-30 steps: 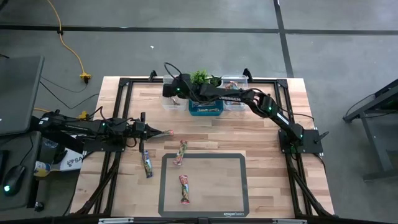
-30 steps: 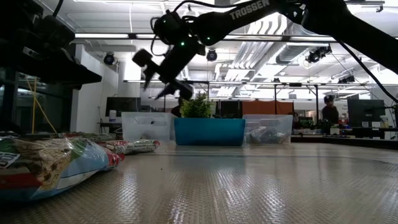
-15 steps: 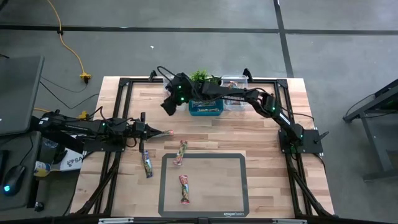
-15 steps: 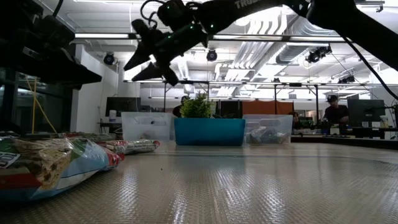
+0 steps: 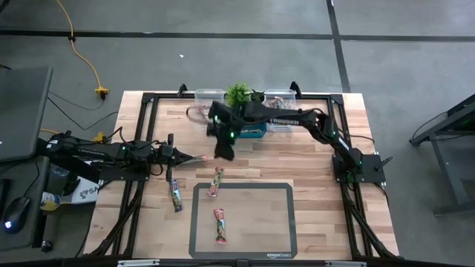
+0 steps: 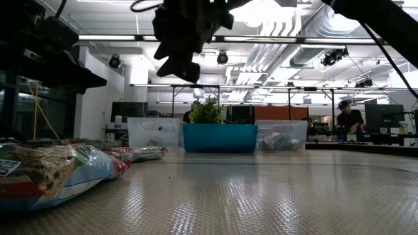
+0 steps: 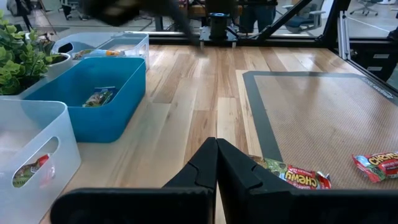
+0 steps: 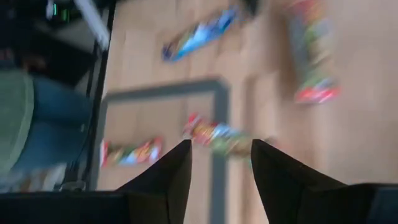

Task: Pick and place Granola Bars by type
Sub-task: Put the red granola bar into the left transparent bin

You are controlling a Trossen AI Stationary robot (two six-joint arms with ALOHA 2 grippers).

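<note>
Landmark: the dark-edged mat [image 5: 243,220] on the wooden surface [image 5: 319,185]; every place below is given from it.
My right tool [image 5: 224,150]: hanging in the air just beyond the mat's far edge, fingers spread with a clear gap, nothing between them.
My left tool [image 5: 199,158]: off the mat's far left corner, well above the surface, fingers pressed together on nothing.
Granola Bars: one [image 5: 220,225] lies on the mat, one [image 5: 215,180] straddles its far edge, one [image 5: 176,196] lies left of it.
Bins: a blue bin [image 5: 246,129] and clear ones well beyond the mat.
Handling, my judgement: light, crinkly, slippery wrappers; I would pinch the straddling bar across its narrow middle, not its sealed ends.
</note>
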